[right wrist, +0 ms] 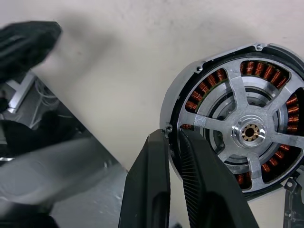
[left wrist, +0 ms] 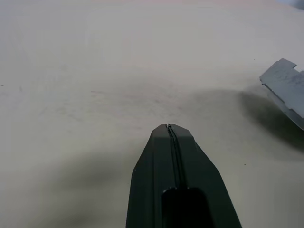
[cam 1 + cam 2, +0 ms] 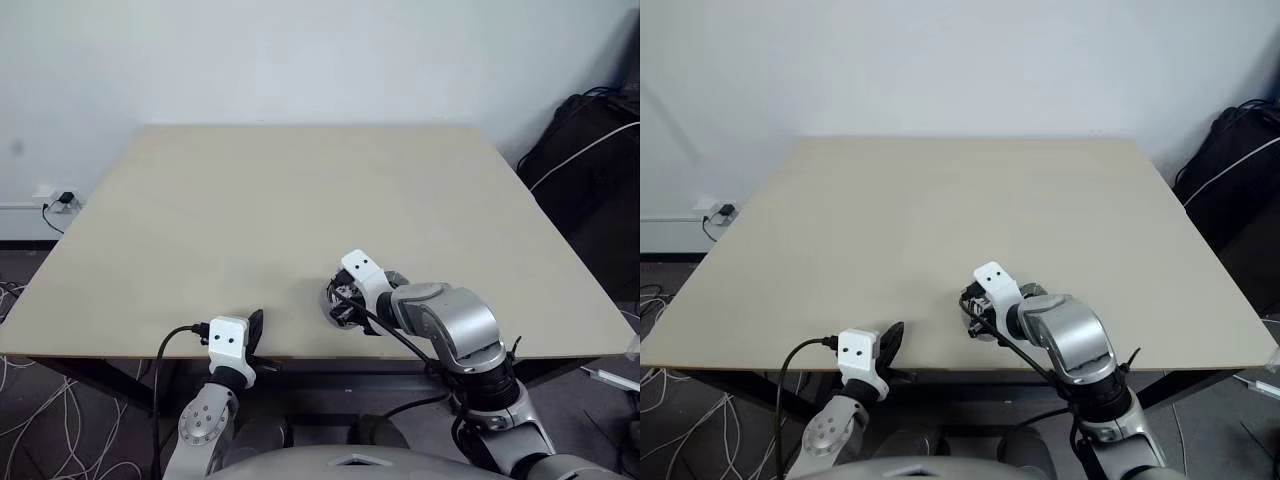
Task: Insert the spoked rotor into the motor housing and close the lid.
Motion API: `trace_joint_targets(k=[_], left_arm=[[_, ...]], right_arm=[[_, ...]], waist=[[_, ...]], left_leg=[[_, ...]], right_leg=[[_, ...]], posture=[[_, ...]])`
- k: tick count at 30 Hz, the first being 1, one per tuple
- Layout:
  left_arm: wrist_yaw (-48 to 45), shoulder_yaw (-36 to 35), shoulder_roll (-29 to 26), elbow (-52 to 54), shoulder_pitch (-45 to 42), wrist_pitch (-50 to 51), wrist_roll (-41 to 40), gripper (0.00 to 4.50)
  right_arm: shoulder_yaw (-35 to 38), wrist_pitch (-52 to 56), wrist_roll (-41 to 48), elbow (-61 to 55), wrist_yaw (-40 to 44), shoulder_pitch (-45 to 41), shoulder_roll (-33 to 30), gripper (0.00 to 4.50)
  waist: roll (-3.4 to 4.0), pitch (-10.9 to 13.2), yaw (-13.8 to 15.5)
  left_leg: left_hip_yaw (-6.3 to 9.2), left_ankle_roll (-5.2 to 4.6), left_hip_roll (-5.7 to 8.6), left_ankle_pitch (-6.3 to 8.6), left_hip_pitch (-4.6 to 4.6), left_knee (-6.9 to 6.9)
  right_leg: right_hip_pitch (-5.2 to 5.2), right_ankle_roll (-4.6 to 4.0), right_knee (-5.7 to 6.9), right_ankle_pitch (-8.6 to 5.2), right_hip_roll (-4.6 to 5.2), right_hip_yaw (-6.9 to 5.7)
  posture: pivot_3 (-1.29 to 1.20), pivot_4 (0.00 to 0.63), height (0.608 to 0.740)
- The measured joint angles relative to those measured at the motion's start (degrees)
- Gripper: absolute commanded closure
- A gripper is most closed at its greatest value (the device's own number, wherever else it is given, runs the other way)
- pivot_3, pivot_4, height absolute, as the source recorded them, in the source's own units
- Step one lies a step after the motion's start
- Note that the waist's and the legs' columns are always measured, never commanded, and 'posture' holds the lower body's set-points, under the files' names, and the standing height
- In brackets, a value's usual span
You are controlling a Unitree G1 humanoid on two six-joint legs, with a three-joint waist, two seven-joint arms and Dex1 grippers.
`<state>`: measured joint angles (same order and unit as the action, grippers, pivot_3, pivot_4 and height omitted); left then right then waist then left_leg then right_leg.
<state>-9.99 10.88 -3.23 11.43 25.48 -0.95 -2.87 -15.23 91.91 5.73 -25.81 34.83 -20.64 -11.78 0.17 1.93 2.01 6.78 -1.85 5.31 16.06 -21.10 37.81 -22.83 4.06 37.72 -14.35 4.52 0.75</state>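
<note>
The spoked rotor (image 1: 247, 128) is a round disc with silver spokes, inside a grey outer ring with screw lugs. My right gripper (image 1: 173, 137) is shut on that ring. In the head views the right gripper (image 3: 340, 303) holds the rotor (image 3: 332, 298) tilted, close to the front of the table (image 3: 300, 200); I cannot tell if it touches the top. My left gripper (image 3: 255, 328) hangs at the table's front edge, and its fingers (image 2: 164, 142) are pressed shut on nothing. The motor housing is the grey outer ring.
The table's front edge (image 3: 300, 355) runs just under both grippers. A black bag (image 3: 590, 150) with a white cable stands to the right beyond the table. Loose cables (image 3: 40, 420) lie on the floor at the left.
</note>
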Motion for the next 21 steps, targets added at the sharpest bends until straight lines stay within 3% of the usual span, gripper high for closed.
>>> trace_joint_targets(k=[4, 13, 14, 19, 21], left_arm=[[0.0, 0.1, 0.3, 0.0, -0.2, 0.0, 0.0, 4.5], [0.0, 0.3, 0.3, 0.0, -0.3, 0.0, 0.0, 4.5], [0.0, 0.3, 0.3, 0.0, -0.3, 0.0, 0.0, 4.5], [0.0, 0.4, 0.2, 0.0, -0.2, 0.0, 0.0, 4.5], [0.0, 0.4, 0.2, 0.0, -0.1, 0.2, 0.0, 4.5]], right_arm=[[-0.2, -1.6, 1.5, 2.8, -3.0, -0.3, 1.5, 4.4], [2.0, -8.3, 1.9, 14.3, -11.0, -1.7, 11.3, 4.4], [2.4, -9.2, 1.9, 15.6, -11.8, -2.0, 12.5, 3.69], [6.4, -12.3, 4.1, 19.0, -14.1, -4.7, 19.7, 2.15], [8.3, -13.2, 5.7, 19.0, -14.7, -5.9, 20.9, 2.15]], waist=[[0.03, 0.0, -0.3], [0.17, -0.1, -1.4], [0.17, -0.1, -1.7], [0.42, -0.1, -2.5], [0.46, -0.1, -2.5]], left_leg=[[0.0, 0.01, 0.01, 0.0, 0.01, 0.0], [-0.02, 0.03, -0.02, -0.02, 0.14, -0.04], [-0.03, 0.05, -0.05, -0.02, 0.17, -0.04], [0.06, 0.09, -0.07, -0.05, 0.19, -0.07], [0.1, 0.06, 0.0, -0.07, 0.19, -0.09]], right_leg=[[0.01, 0.0, 0.02, 0.0, -0.03, 0.0], [0.02, 0.0, 0.1, 0.0, -0.14, 0.05], [0.04, 0.0, 0.11, 0.0, -0.14, 0.05], [0.01, -0.02, 0.19, 0.01, -0.23, 0.03], [0.04, -0.03, 0.15, 0.02, -0.22, 0.03]], posture=[[0.0, 0.0, 0.74], [0.0, 0.0, 0.74], [0.0, 0.0, 0.74], [0.0, 0.0, 0.74], [0.0, 0.0, 0.74]])
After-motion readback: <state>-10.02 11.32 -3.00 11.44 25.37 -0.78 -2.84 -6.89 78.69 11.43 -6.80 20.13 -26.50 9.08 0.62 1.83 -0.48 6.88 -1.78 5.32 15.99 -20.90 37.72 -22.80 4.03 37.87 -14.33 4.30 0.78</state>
